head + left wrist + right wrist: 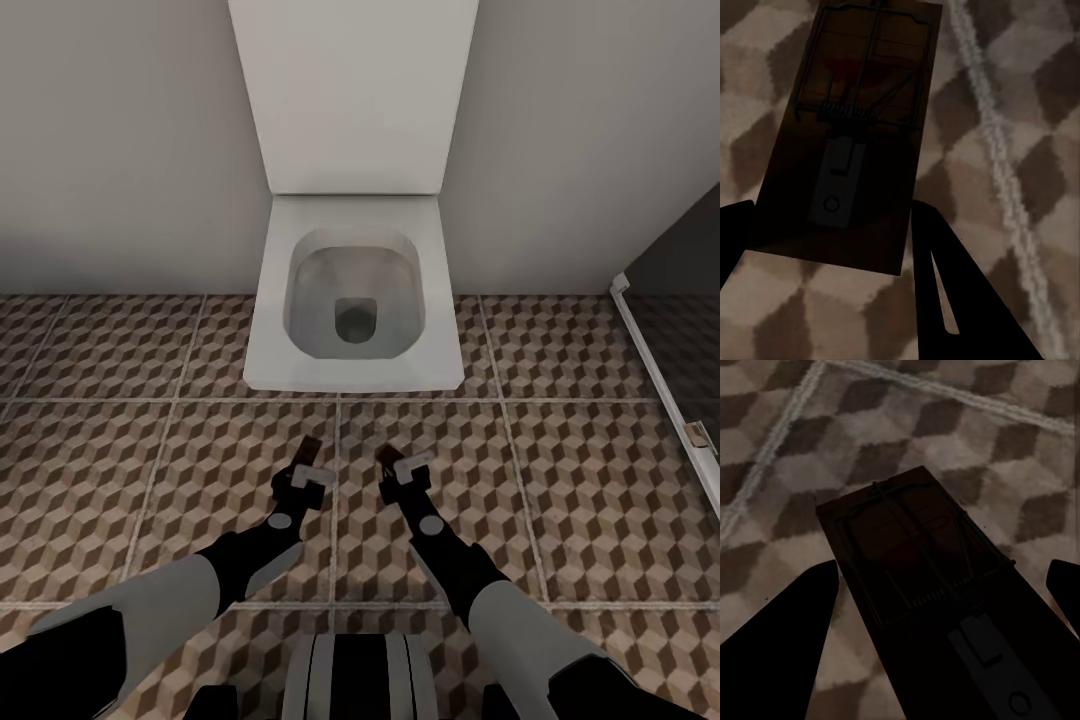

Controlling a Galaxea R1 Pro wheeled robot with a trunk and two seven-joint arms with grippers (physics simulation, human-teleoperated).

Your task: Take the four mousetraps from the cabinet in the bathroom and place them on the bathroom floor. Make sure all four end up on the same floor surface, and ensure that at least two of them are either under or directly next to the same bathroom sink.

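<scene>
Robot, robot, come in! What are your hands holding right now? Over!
Left gripper shut on a mousetrap. Right gripper shut on another mousetrap. Both over the tiled bathroom floor. White toilet straight ahead.

Both arms reaching forward from the lower frame corners, converging toward centre. Left gripper (309,452) just left of centre, clamped on a mousetrap (859,127), dark fingers (960,300) flanking the board. Right gripper (392,462) just right of centre, likewise closed on a second mousetrap (922,577). Wrists level, close together, not touching.
</scene>
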